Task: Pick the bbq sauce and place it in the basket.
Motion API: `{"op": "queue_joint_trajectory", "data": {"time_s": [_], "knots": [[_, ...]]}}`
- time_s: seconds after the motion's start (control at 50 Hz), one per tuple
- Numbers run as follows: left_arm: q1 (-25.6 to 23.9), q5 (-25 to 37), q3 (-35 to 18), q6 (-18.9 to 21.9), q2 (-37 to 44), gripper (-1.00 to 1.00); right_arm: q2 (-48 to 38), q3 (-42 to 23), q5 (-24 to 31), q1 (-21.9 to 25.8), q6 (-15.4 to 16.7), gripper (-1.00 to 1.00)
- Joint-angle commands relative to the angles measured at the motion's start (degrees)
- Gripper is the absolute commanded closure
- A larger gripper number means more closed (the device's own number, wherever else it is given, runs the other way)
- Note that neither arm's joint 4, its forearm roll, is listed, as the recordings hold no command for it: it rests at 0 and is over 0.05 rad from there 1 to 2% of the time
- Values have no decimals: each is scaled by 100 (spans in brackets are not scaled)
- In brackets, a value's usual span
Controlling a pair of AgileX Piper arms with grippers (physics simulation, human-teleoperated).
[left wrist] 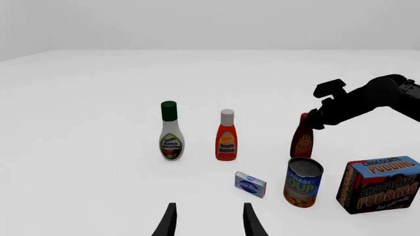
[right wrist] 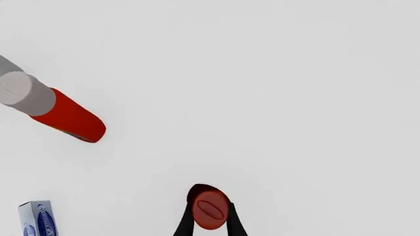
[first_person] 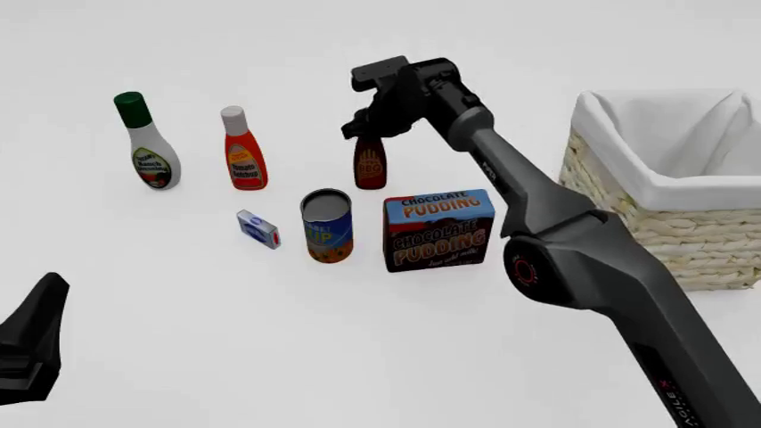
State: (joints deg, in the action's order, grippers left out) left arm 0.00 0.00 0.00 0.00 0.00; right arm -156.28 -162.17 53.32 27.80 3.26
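**Right gripper closing in on bbq sauce cap, bottle on table**

The right gripper (first_person: 371, 125) is sitting down over the top of the bbq sauce (first_person: 370, 163), which is standing upright on the table (first_person: 178, 294) behind the soup can (first_person: 327, 225) and the chocolate pudding box (first_person: 439, 229). In the right wrist view the two fingers (right wrist: 184, 223) are flanking the red cap (right wrist: 210, 210) on both sides, spread about cap-wide and looking to be touching it; a firm grip I cannot tell. The bottle is standing on the table, not lifted, from the front view.

The basket (first_person: 618, 192) is sitting at the right of the table, well apart from the bottle, white liner folded over its rim. The right arm is reaching across in front of it.

The ketchup bottle (first_person: 242, 149) is standing left of the bbq sauce, and the ranch bottle (first_person: 148, 143) further left again. A small blue-and-white box (first_person: 258, 228) is lying just left of the soup can.

The left gripper (left wrist: 208, 222) is hanging low at the near left, away from all items, fingers parted with nothing between them.
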Motion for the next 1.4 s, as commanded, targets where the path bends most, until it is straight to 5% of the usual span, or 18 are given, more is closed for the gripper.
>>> {"op": "queue_joint_trajectory", "data": {"time_s": [0.02,1.4], "knots": [[0,0,0,0,0,-100,-12,3,-16,-24,-2,100],[0,0,0,0,0,-100,1764,36,811,20,474,100]]}}
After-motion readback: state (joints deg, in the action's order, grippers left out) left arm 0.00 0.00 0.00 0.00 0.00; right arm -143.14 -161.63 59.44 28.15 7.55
